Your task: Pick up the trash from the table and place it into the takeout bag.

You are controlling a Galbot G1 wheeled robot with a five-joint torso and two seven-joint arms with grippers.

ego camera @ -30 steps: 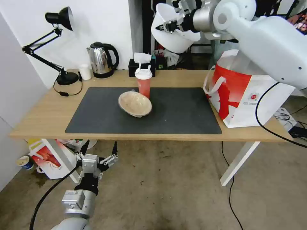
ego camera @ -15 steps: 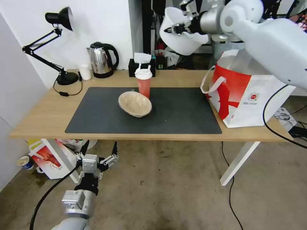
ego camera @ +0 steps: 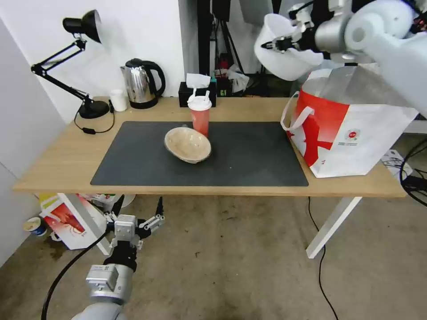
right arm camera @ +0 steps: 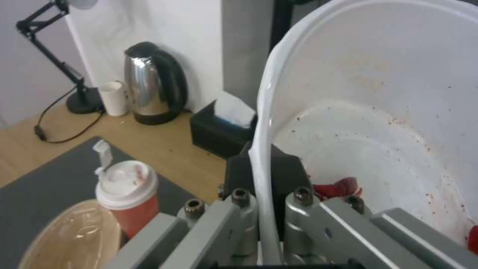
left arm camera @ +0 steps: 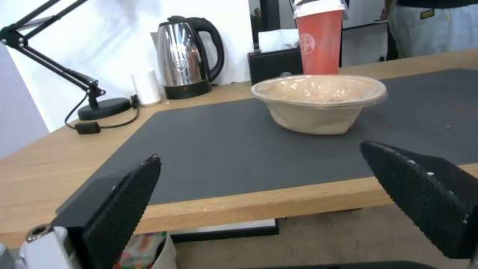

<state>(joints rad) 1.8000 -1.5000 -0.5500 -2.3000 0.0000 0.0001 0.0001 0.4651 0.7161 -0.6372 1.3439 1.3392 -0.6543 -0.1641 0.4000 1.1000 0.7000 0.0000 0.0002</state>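
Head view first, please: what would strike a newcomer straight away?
The right end effector holds the white round bowl by its rim, high up and moving toward the takeout bag at the table's right end. The red cup and beige paper bowl sit mid-mat.

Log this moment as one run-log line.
right claw: shut on white bowl rim, held high, moving toward takeout bag | left claw: open, parked below table edge | red cup, beige bowl: on mat
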